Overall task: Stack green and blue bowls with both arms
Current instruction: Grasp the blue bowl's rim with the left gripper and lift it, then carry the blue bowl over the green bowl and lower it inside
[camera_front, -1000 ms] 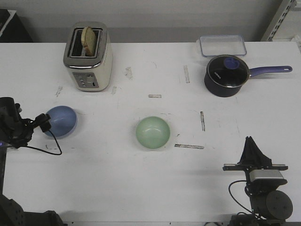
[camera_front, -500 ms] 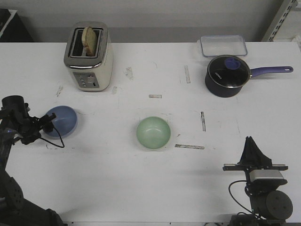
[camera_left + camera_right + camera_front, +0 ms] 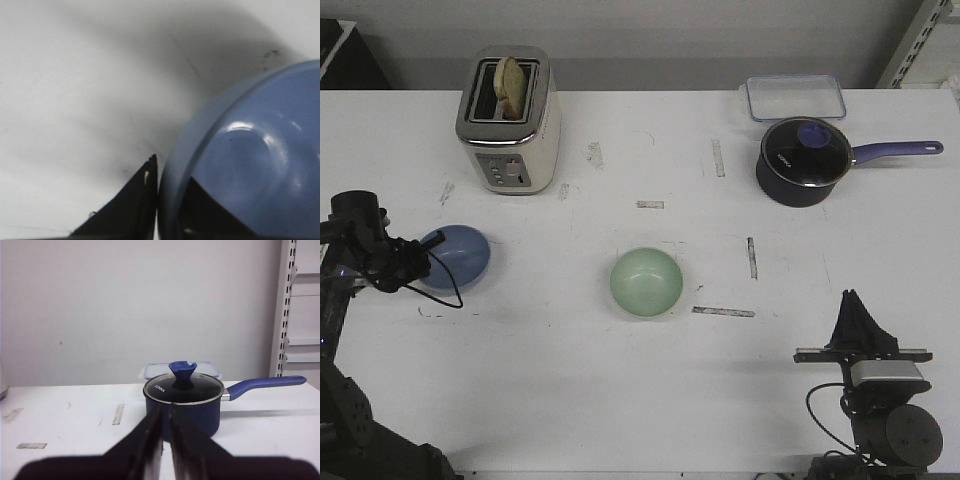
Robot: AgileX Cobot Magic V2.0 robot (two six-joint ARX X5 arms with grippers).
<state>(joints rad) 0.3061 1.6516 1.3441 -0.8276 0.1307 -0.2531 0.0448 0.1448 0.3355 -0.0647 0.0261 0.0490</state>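
Far left of the front view: left arm reaches in from the worktop's left edge, left claw at the blue bowl's left rim. Left wrist view shows one black finger outside the bowl wall and a dark finger inside it, rim pinched between them, so the left claw is clenched on the blue bowl. Bowl looks tipped, its opening turned partly toward the claw; cannot tell whether it is off the worktop. A thin black cable loops below it.

Behind and just right of the bowl, a cream and chrome toaster with a slice of bread sticking out of one slot.

Centre: green bowl upright on the worktop, open side up, well apart from the blue bowl and from both claws. Worn tape marks lie around it.

Right rear: dark navy saucepan with glass lid and long blue handle pointing right; clear lidded container just behind it.

Near right edge: right arm parked low, right claw pointing forward over bare worktop. In the right wrist view its two fingers sit pressed together, nothing between them: clenched and empty, saucepan straight ahead.
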